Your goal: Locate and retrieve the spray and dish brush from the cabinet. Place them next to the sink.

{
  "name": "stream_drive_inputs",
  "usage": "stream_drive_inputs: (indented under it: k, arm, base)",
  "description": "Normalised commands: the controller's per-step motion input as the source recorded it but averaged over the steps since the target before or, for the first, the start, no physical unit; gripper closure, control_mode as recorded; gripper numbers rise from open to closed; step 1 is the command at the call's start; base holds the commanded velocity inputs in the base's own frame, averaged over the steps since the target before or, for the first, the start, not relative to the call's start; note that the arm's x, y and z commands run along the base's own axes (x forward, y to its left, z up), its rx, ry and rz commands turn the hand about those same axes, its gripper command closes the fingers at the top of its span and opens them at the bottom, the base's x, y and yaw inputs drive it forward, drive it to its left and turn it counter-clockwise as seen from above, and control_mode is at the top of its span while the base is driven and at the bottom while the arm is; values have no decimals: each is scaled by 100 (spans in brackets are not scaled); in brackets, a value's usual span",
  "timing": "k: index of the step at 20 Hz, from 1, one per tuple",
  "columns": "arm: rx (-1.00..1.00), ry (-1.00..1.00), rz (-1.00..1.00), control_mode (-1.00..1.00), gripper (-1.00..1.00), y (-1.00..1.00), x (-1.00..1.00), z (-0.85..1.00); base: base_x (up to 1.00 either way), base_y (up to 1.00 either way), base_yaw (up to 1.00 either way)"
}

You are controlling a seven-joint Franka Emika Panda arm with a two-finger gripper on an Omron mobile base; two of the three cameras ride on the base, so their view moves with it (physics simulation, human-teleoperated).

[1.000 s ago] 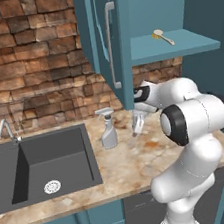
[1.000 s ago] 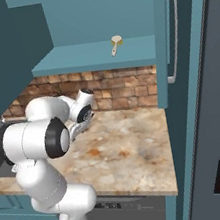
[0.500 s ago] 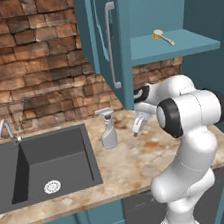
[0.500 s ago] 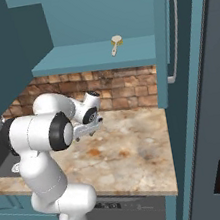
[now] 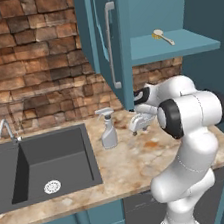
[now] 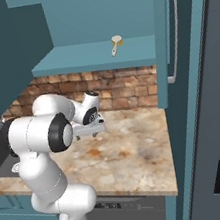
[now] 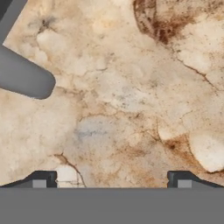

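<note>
Spray (image 5: 107, 129) seen upright on granite counter (image 5: 126, 165), just right of sink (image 5: 40, 162). Gripper (image 7: 109, 178) released, jaws spread wide, nothing grasped, pointed down at bare counter near spray. Dish brush (image 5: 163, 36) left lying on cabinet (image 5: 175, 44) shelf, well above arm. Cabinet door found swung open.

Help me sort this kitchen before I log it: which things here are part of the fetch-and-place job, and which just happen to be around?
Part of the job:
- spray bottle, standing on the counter beside the sink
- dish brush, lying on the shelf of the open cabinet
- hand, open, empty

Just around:
- brick wall
- dishwasher
</note>
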Motion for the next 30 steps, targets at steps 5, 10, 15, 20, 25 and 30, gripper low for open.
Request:
stream_drive_inputs:
  k: [5, 10, 15, 20, 25, 30]
  arm:
    - [-1, 0, -8, -100, -100, -4, -10, 0]
    - [-3, -4, -13, -100, -100, -3, -38, 0]
    - [-2, -5, -15, -100, -100, -2, -51, 0]
    - [-4, 1, -19, -100, -100, 0, -40, 2]
    - [-8, 20, -6, -100, -100, -2, -7, 43]
    - [-4, 8, -17, -100, -100, -10, -33, 33]
  base:
    - [0, 0, 0]
    - [0, 0, 0]
    - [0, 0, 0]
    - [0, 0, 0]
    - [0, 0, 0]
    - [0, 0, 0]
